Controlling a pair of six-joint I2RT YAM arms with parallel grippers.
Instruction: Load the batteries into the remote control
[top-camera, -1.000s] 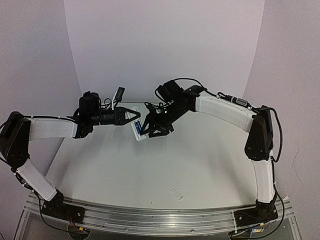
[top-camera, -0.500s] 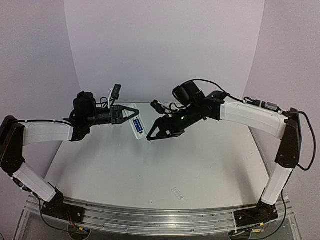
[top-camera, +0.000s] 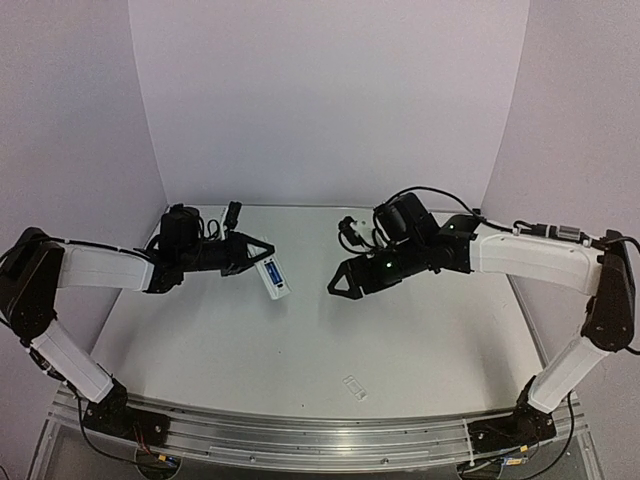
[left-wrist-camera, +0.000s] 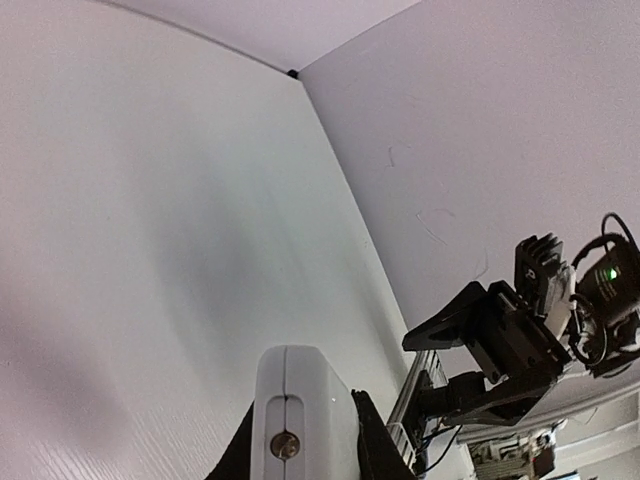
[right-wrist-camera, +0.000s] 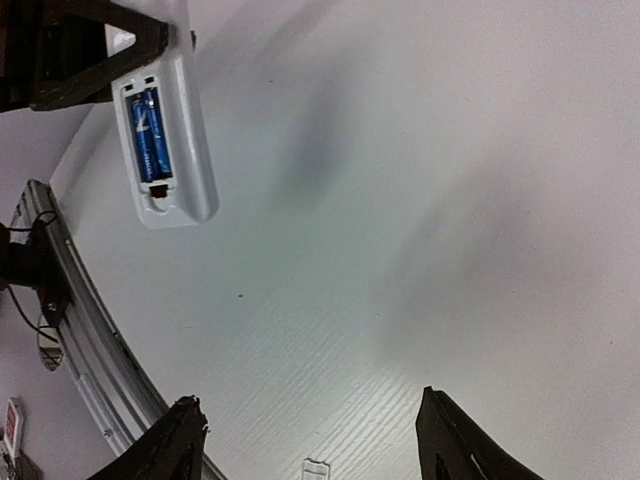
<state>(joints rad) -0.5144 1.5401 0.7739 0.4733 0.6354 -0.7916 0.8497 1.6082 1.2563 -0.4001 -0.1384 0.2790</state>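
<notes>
From where I stand, the left arm (top-camera: 100, 265) has the remote control (top-camera: 273, 277) by one end over the far left-middle of the table (top-camera: 300, 340). It seems to be lifted off the surface, though I can't be sure. The back of the remote faces the right arm (top-camera: 530, 258), and its compartment lies open with the two blue batteries (right-wrist-camera: 150, 135) side by side inside. To my eye both look seated, so the loading itself seems about done. What is left is probably a check that each cell sits flat against its contacts. The small clear cover piece (top-camera: 354, 387) lies near the front edge of the table, well apart from everything else, in case it is to go back on. To do this well, I'd say the left arm should hold the remote steady with the open compartment turned upward, so neither cell slides out. The right arm should come in slowly and press lightly on the middle of a cell, not on its ends. The left jaws are pinched narrow on the remote's end, gripping it on both faces. The right jaws stand wide apart with nothing between them, hanging near the remote but not touching it.
</notes>
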